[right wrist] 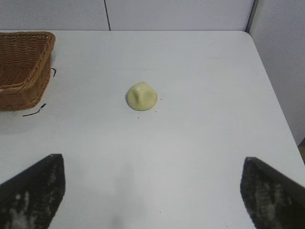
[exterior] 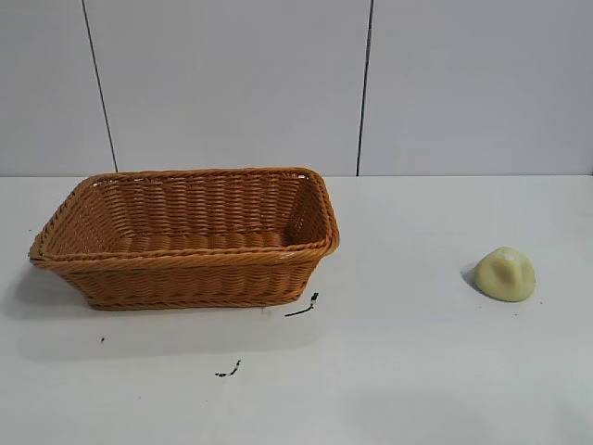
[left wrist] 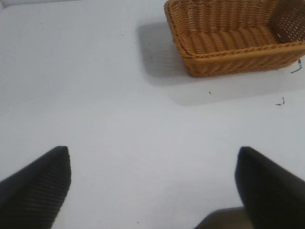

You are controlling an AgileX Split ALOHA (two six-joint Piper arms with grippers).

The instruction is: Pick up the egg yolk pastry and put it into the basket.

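Observation:
The egg yolk pastry (exterior: 506, 274), a small pale yellow dome, lies on the white table at the right. It also shows in the right wrist view (right wrist: 141, 96), well ahead of my right gripper (right wrist: 152, 164), which is open and empty above the table. The orange-brown wicker basket (exterior: 185, 264) stands at the left-centre, empty. It shows in the left wrist view (left wrist: 228, 62), far ahead of my left gripper (left wrist: 153, 155), which is open and empty. Neither gripper shows in the exterior view.
The white table (exterior: 408, 371) has small black marks (exterior: 302, 307) near the basket's front corner. Its far right edge (right wrist: 267, 71) meets a grey wall. A panelled grey wall (exterior: 278, 83) stands behind the table.

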